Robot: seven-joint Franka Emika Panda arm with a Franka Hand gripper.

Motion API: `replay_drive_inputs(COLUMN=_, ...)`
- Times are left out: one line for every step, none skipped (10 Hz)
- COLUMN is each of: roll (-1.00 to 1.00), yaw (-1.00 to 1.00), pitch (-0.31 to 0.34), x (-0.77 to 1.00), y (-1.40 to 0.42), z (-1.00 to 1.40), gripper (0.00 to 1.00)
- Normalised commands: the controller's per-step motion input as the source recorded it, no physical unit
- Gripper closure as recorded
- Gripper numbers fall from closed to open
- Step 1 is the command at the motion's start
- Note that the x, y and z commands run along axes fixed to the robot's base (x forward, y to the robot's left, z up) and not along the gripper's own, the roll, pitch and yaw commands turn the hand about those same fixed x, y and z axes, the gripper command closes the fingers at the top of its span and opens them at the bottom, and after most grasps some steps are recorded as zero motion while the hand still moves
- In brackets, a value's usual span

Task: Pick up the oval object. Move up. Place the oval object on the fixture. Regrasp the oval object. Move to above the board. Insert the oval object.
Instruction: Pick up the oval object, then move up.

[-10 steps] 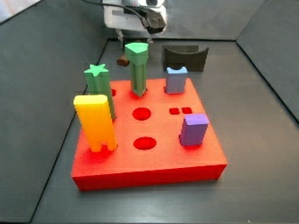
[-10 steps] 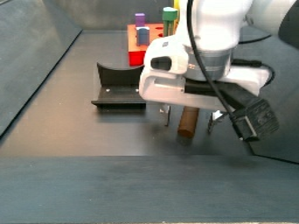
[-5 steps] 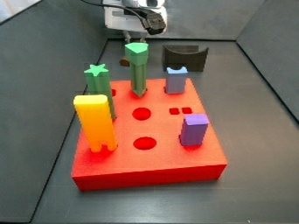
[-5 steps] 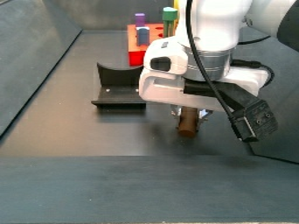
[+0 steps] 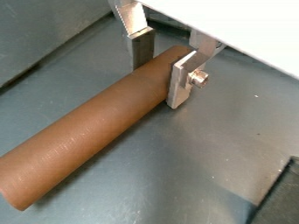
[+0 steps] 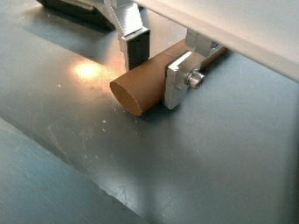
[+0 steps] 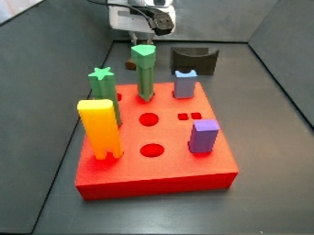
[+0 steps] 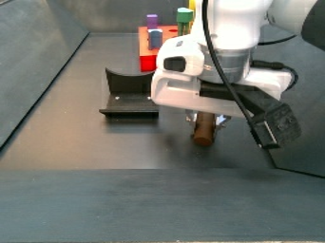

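Brown oval object (image 5: 93,131) lies between the silver-and-dark gripper (image 5: 162,63) fingers on grey floor (image 6: 70,131). Red board (image 7: 153,147) carries yellow block (image 7: 98,127), green star (image 7: 101,81), purple block (image 7: 204,136). Fixture (image 8: 127,95) black.

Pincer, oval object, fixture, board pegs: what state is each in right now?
Pincer: low over the floor, fingers either side of the oval object; closed on it.
Oval object: brown, lying flat on the floor.
Fixture: empty, beside the pincer.
Red board: pegs upright, two round holes and a small double square slot open.
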Motion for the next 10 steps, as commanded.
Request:
replay_drive_inputs(roll=0.00, yaw=0.00, pitch=0.000, x=0.00, y=0.00, z=0.00, gripper=1.00)
replay_drive_inputs(roll=0.00, yaw=0.00, pitch=0.000, x=0.00, y=0.00, z=0.00, gripper=1.00)
replay_drive_inputs(roll=0.00, yaw=0.00, pitch=0.000, x=0.00, y=0.00, z=0.00, gripper=1.00)
replay_drive_inputs(roll=0.00, yaw=0.00, pitch=0.000, x=0.00, y=0.00, z=0.00, gripper=1.00)
replay_drive_inputs(roll=0.00, yaw=0.00, pitch=0.000, x=0.00, y=0.00, z=0.83, gripper=1.00)
replay_drive_inputs(roll=-0.03, yaw=0.01, pitch=-0.002, x=0.03, y=-0.11, z=0.82, gripper=1.00)
replay_drive_inputs(roll=-0.02, yaw=0.01, pitch=0.021, x=0.00, y=-0.09, z=0.69, gripper=1.00)
replay_drive_inputs(roll=-0.01, yaw=0.02, pitch=0.031, x=0.00, y=-0.05, z=0.56, gripper=1.00)
replay_drive_inputs(roll=0.00, yaw=0.02, pitch=0.043, x=-0.01, y=-0.03, z=0.41, gripper=1.00)
replay_drive_inputs(roll=0.02, yaw=0.02, pitch=0.048, x=-0.01, y=-0.02, z=0.25, gripper=1.00)
